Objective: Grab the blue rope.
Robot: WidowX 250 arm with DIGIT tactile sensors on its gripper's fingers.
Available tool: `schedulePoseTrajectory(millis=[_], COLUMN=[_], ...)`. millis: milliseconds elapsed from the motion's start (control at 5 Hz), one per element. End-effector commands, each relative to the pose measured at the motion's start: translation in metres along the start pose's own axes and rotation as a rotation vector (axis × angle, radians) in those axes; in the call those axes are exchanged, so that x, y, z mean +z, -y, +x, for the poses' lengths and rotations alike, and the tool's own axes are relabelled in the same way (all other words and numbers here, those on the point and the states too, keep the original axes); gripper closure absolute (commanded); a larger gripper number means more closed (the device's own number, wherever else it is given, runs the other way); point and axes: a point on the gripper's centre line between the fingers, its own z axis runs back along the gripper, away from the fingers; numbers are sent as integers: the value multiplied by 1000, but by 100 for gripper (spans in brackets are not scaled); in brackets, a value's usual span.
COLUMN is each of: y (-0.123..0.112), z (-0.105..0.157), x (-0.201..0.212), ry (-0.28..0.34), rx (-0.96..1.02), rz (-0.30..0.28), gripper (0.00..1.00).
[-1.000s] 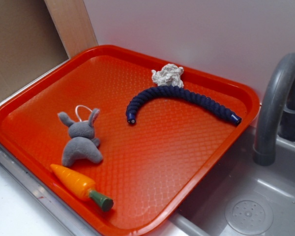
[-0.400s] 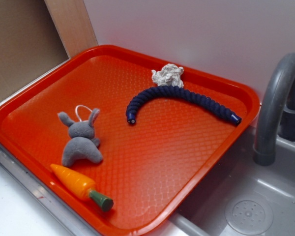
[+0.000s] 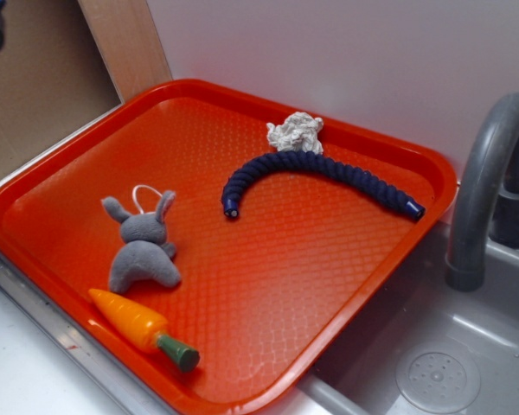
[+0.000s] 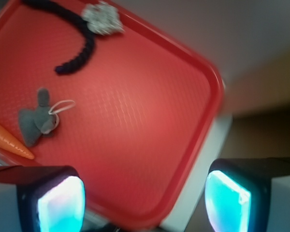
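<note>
No grasp is made yet: the blue rope [image 3: 316, 174] is seen untouched at the tray's [image 3: 86, 169] far side beside a white knot [image 3: 295, 132], while the gripper [image 4: 144, 197], jaws apart and empty, is held well away.

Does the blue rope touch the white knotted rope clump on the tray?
Touching. In the exterior view the white knotted rope clump sits right against the top of the blue rope's arch, with no red tray visible between them.
</note>
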Motion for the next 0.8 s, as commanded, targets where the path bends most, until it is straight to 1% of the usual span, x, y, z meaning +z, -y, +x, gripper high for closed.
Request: schedulePoseTrajectory(millis=[0,200,400,600], y=[19,33,57,84], z=[72,106,139,165], x=[-9,-26,-49,-74], ry=[153,168,171,157], rx=[-327,-395,-477,-596], rz=[-11,-28,-85,-105], gripper=[0,0,0,0])
